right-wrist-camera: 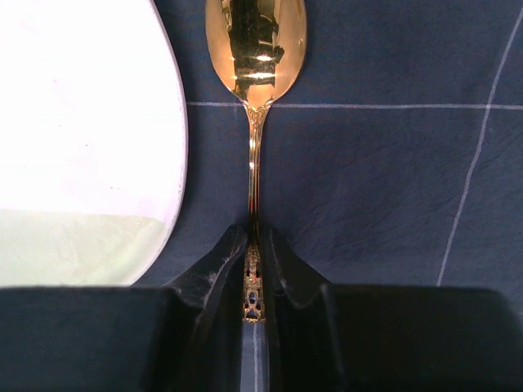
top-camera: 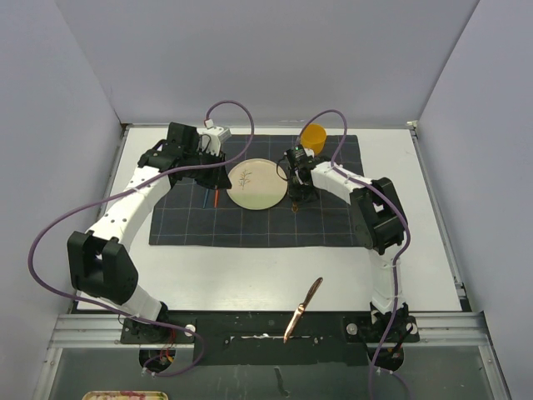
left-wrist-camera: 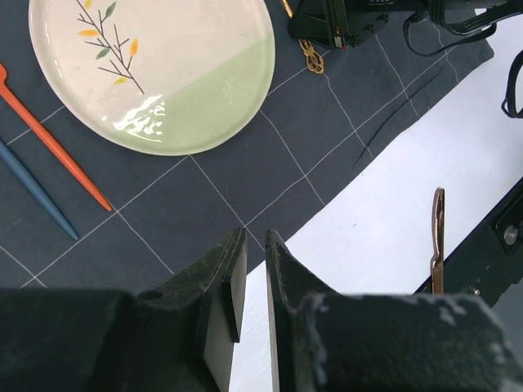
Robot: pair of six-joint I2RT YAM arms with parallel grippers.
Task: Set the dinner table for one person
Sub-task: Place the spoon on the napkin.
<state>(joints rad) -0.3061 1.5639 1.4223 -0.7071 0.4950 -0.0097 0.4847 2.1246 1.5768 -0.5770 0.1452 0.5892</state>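
Note:
A round plate [top-camera: 257, 184], white and pale green with a twig print, lies on the dark grid cloth [top-camera: 250, 225] on the white dinner table [top-camera: 250, 271]. My right gripper [top-camera: 297, 190] is shut on the ornate handle of a gold spoon [right-wrist-camera: 255, 49], low over the cloth just right of the plate [right-wrist-camera: 82, 122]. The grip shows in the right wrist view [right-wrist-camera: 253, 235]. My left gripper [top-camera: 206, 171] hovers left of the plate, its jaws almost together and empty [left-wrist-camera: 255, 238]. An orange utensil [left-wrist-camera: 53, 143] and a blue utensil [left-wrist-camera: 33, 188] lie left of the plate [left-wrist-camera: 155, 73].
An orange cup [top-camera: 313, 134] stands at the cloth's far edge, behind the right gripper. A copper knife [top-camera: 301, 310] lies on the bare table near the front metal rail [top-camera: 416, 321]; it also shows in the left wrist view [left-wrist-camera: 438, 237]. Grey walls enclose the sides and back.

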